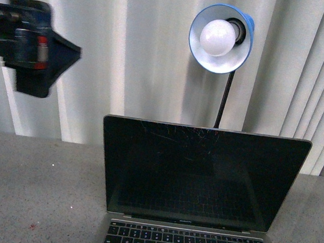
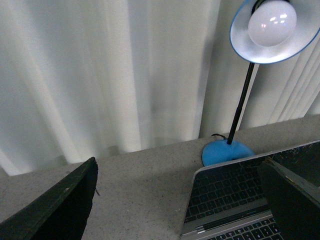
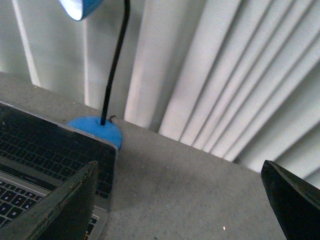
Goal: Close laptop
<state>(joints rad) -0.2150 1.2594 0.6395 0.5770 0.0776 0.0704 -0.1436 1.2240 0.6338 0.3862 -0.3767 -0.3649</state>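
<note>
While the laptop (image 1: 202, 183) stands open, lamp (image 1: 220, 38) sits behind.

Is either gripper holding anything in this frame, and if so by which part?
Nothing is held. The left gripper and the right gripper are both open with nothing between their fingers; the laptop stands open, untouched.

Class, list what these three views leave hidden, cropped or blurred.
Trackpad of the laptop: cut off by the front view's bottom edge.
Left gripper: blurred in the front view.
Lamp base: hidden behind the laptop screen in the front view.
Right gripper: outside the front view; its wrist view shows only finger edges.
</note>
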